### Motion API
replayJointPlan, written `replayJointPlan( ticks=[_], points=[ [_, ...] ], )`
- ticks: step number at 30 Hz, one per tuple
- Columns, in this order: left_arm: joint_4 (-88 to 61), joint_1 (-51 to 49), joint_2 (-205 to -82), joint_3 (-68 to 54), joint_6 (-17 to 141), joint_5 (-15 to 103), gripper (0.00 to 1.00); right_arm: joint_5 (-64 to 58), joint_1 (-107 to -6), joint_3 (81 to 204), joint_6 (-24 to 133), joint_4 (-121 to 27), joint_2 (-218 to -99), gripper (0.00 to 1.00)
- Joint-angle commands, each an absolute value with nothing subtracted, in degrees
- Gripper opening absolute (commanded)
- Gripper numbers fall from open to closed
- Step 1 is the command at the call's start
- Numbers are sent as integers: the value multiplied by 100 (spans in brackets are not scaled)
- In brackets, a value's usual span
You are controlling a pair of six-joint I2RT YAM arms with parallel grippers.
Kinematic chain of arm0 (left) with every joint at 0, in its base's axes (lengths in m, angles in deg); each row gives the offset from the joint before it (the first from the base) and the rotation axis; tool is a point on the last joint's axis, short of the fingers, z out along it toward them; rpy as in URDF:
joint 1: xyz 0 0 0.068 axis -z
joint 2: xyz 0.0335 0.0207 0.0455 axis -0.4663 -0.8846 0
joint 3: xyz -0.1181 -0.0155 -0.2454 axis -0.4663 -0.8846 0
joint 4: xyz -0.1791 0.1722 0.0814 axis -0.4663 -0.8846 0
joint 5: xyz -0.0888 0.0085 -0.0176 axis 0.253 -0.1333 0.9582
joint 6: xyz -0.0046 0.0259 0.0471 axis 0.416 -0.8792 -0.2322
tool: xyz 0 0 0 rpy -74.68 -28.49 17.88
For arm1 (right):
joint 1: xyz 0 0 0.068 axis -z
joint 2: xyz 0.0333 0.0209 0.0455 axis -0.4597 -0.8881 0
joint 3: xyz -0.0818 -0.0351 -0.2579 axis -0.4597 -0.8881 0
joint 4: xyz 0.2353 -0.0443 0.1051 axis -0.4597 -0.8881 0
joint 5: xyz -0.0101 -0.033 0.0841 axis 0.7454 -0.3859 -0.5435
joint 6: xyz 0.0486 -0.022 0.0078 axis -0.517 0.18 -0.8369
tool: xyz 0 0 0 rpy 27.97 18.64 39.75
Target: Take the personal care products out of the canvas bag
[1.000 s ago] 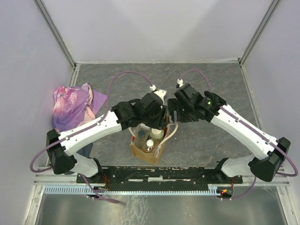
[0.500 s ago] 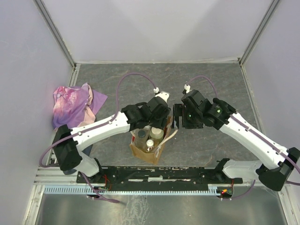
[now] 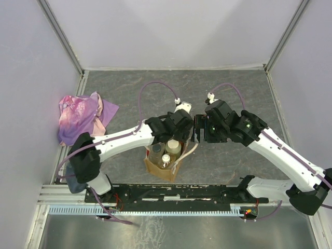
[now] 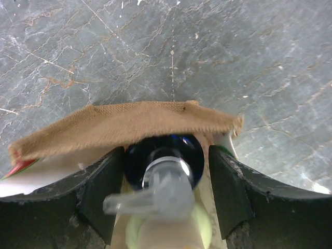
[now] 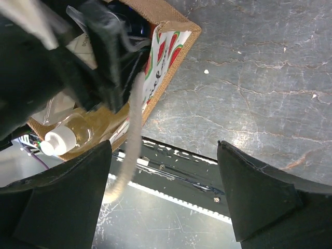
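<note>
L claw (image 4: 166,155) moved down, apart round blue btl (image 4: 137,162) in bag (image 4: 129,124) | R claw (image 5: 163,146) apart

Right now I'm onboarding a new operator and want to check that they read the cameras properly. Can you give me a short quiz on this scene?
1. True or false: the left gripper is over the canvas bag, with its fingers on either side of the dark blue pump bottle.
2. Where is the pink-purple garment? A: inside the canvas bag. B: on the table, to the left of the bag. C: draped over the left gripper.
3. Fill in: the right gripper has its jaws ____, gripping nothing.

Key: 1 true; 2 B; 3 open.
</note>
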State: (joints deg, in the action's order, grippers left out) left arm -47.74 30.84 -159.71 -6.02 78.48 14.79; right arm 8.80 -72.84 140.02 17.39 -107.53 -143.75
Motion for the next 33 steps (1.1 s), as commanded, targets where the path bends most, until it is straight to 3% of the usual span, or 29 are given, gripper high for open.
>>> replayJointPlan(
  ticks=[1,7,8,9,11,14,20,33],
  points=[
    [-4548,3044,-16407,-671,7805,1198,72,965,-7281,14075,1699,-10629,-14225,91],
    [-4664,3039,-16439,-727,7987,977,73,991,-7281,14066,1722,-10593,-14198,91],
    [-4653,3046,-16466,-733,7958,990,69,992,-7279,14066,1722,-10577,-14202,91],
    [-4661,3046,-16489,-721,7936,1025,63,987,-7281,14067,1718,-10576,-14217,91],
    [-4675,3039,-16464,-662,7938,1101,32,970,-7281,14102,1724,-10596,-14241,91],
    [-4804,3041,-16225,-420,7905,987,20,980,-7279,14053,1703,-10599,-14206,91],
    [-5417,3021,-15944,707,7443,659,14,987,-7281,13983,1683,-10507,-14173,91],
    [-7048,2840,-16625,4310,7004,792,16,930,-7281,13860,1720,-10390,-14203,92]
  ],
)
